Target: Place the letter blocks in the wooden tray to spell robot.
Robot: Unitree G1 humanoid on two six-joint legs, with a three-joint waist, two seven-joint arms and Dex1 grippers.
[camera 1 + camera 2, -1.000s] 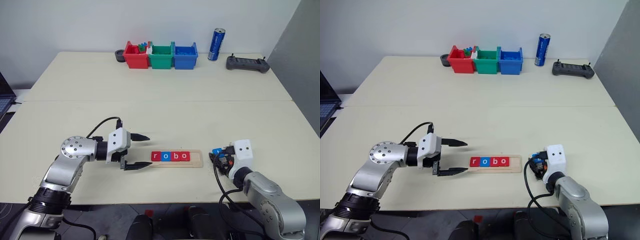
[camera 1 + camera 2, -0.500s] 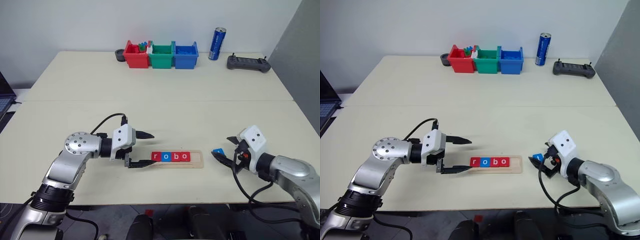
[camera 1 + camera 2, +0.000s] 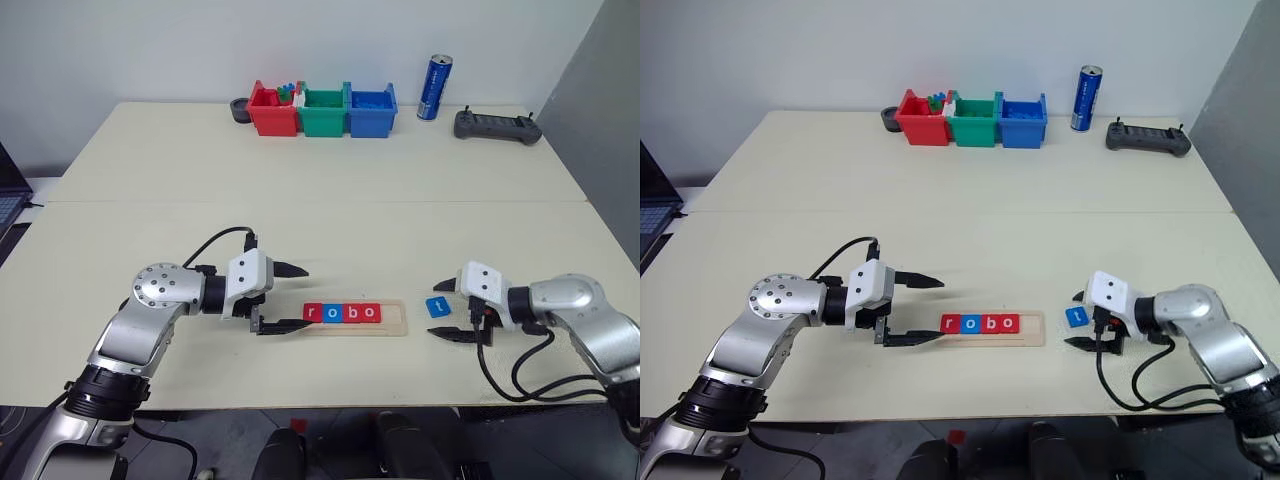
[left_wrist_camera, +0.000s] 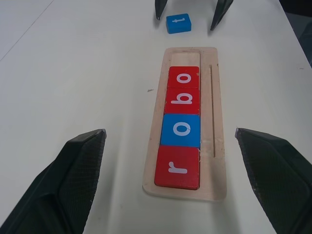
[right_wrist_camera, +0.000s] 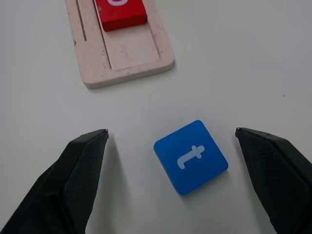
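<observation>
On the pale tabletop (image 3: 330, 200) near the front edge lies the wooden tray (image 3: 392, 318), a long pale strip holding four of the letter blocks in a row: a red r (image 4: 178, 167), a blue o (image 4: 181, 130), a red b (image 4: 182, 101) and a red o (image 4: 184, 78), touching one another and filling the tray from its left end. The slot at the tray's right end is bare wood. The fifth block, the blue t (image 5: 191, 157), lies flat on the tabletop just beyond that right end, apart from the tray and turned a little askew to it. The right gripper (image 3: 447, 310) hangs low over the tabletop with its two black fingers (image 5: 73, 180) spread wide, one on each side of the blue t, neither one touching it. The left gripper (image 3: 290, 298) sits at the tray's left end, its fingers (image 4: 58, 190) also spread wide and holding nothing, pointing along the tray towards the other arm. Far back on the tabletop stand a red bin (image 3: 271, 111), a green bin (image 3: 323, 113) and a blue bin (image 3: 370, 112) side by side, a small dark round thing (image 3: 238, 110) just left of the red one, a blue can (image 3: 433, 88) upright to their right, and a dark handheld controller (image 3: 495, 127) further right again.
</observation>
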